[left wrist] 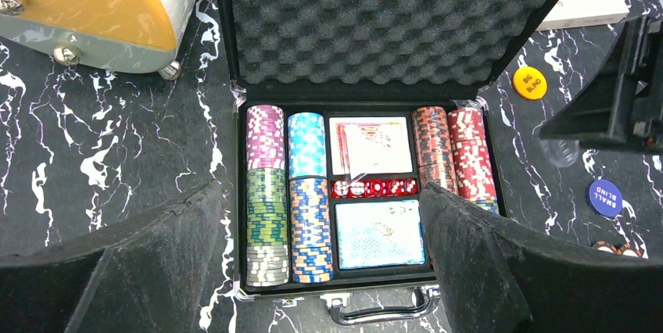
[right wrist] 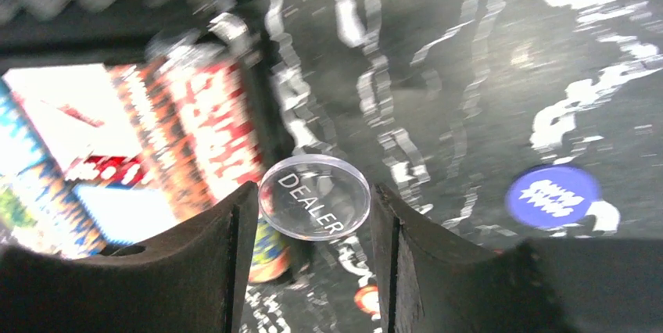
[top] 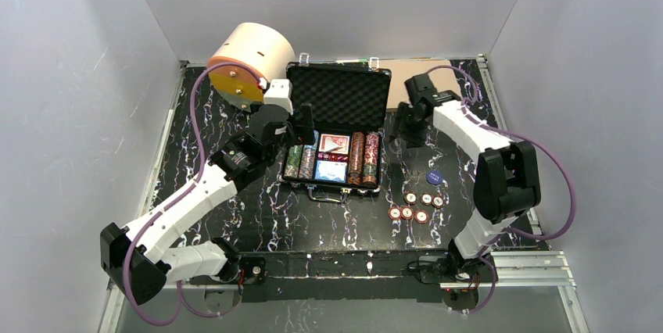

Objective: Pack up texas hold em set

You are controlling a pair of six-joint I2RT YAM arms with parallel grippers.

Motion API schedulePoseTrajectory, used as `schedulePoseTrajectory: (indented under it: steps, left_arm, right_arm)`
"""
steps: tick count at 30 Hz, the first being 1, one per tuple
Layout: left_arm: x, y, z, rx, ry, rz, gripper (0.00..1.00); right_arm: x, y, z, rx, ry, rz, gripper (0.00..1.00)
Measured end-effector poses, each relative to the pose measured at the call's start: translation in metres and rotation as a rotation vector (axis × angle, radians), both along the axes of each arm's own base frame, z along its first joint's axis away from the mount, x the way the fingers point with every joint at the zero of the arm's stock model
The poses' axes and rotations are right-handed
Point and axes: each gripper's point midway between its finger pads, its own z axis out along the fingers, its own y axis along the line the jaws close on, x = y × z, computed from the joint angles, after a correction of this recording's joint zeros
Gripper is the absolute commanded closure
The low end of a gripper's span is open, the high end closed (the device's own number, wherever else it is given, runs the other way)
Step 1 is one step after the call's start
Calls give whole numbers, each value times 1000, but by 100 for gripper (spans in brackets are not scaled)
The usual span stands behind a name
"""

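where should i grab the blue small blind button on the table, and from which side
By its rim, a finger on each of two opposite edges, coming straight down. The small blind button is a thin disc lying flat on the table, touching nothing else, so only its edge can be pinched.

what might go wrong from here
1. The clear dealer button is pinched only by its rim in the right gripper; it could slip out.
2. The open left gripper hangs over the case, so the two grippers might collide there.
3. Loose chips and the blue button lie outside; closing early would leave them.
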Motion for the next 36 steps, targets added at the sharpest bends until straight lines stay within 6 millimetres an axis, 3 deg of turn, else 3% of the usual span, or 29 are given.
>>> schedulePoseTrajectory:
  steps: [2,9,14,18,24,31,36]
  left_arm:
    - [0,0,1,-4,-3,1,5]
    - [-6,7,19,-37,-44,10,6]
    - [-10,13,34,-71,-78,23,5]
    - [-13,15,39,-94,-87,30,6]
    - [-20,22,42,-111,-92,40,5]
    - [-21,23,39,-109,-85,43,5]
    - [-21,22,39,-107,-84,42,5]
  right_arm:
    - [-9,25,8,27,-11,37,48]
    - [-56,140,26,87,-30,246,48]
    - [-56,194,22,76,-41,312,47]
    - [-50,209,1,34,-25,327,46]
    - [-61,209,-28,-27,40,360,42]
    - [-62,216,-23,-31,38,390,25]
    - [-56,218,-16,-41,16,404,21]
